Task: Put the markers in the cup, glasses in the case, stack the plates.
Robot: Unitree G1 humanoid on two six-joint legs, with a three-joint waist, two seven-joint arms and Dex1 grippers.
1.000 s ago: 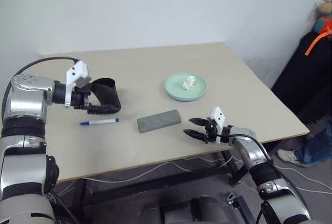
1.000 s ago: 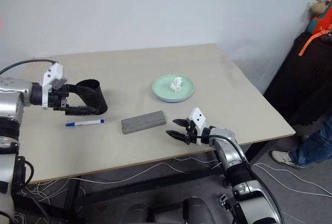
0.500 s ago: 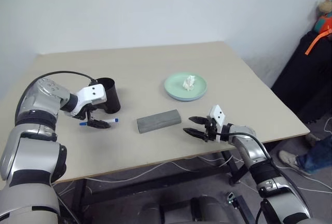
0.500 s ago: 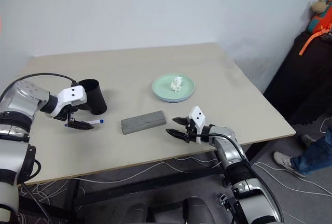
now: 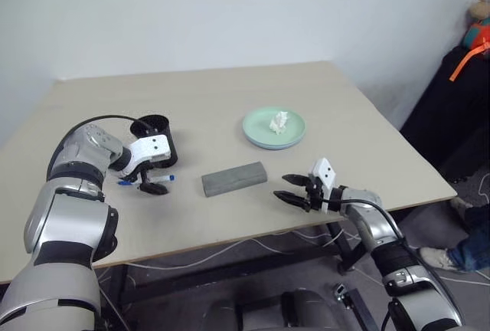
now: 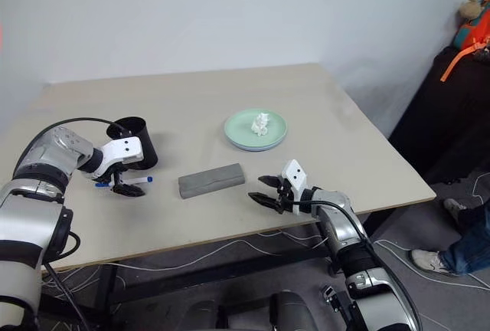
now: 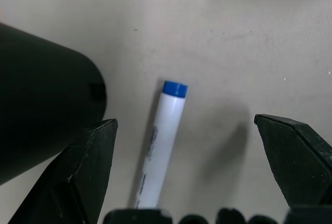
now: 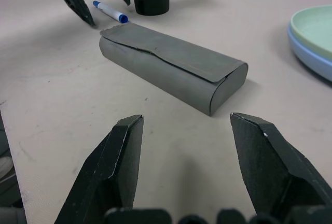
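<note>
One marker (image 5: 147, 181), white with a blue cap, lies on the table just in front of the upright black cup (image 5: 155, 133). My left gripper (image 5: 151, 186) points down over the marker, open, its fingers straddling the barrel (image 7: 160, 143) with the cup (image 7: 44, 99) close beside one finger. The grey case (image 5: 234, 178) lies shut at mid-table. My right gripper (image 5: 289, 191) hovers open a little to the right of the case (image 8: 171, 63), holding nothing. The mint green plate (image 5: 273, 129) sits stacked on the light blue plate (image 8: 310, 59). The glasses are out of view.
A small white paper wad (image 5: 278, 122) rests on the top plate. The table's front edge (image 5: 253, 237) runs just below my right gripper. Cables lie on the floor under the table, and dark bags stand at the far right.
My left gripper has let go of the tilted cup, which now stands upright. It has swung downward and now hangs over the marker. The right arm has kept still.
</note>
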